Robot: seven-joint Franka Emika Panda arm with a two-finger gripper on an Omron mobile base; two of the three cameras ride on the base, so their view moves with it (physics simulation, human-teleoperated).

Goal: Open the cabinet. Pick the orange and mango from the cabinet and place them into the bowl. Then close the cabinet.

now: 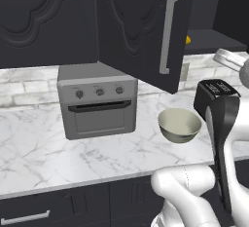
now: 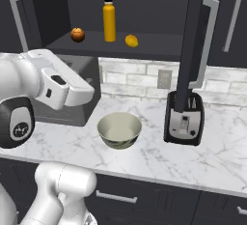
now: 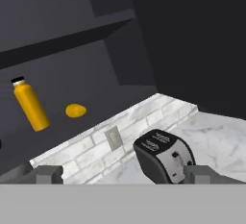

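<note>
The jaws stand apart and hold nothing; their two tips [image 3: 48,174] rise at the lower corners of the hand view. From them the mango [image 3: 76,110] lies up and to the left, on the cabinet shelf [image 2: 144,43], its long axis level in that frame, just right of a yellow bottle [image 3: 30,105]. In the right base view the orange [image 2: 77,35] sits at the upper left, left of the bottle. The cabinet [image 1: 141,31] is open. The bowl [image 2: 119,130] waits empty on the counter [image 2: 217,161], lower centre. Judging by this, reaching the mango calls for moving up and left.
</note>
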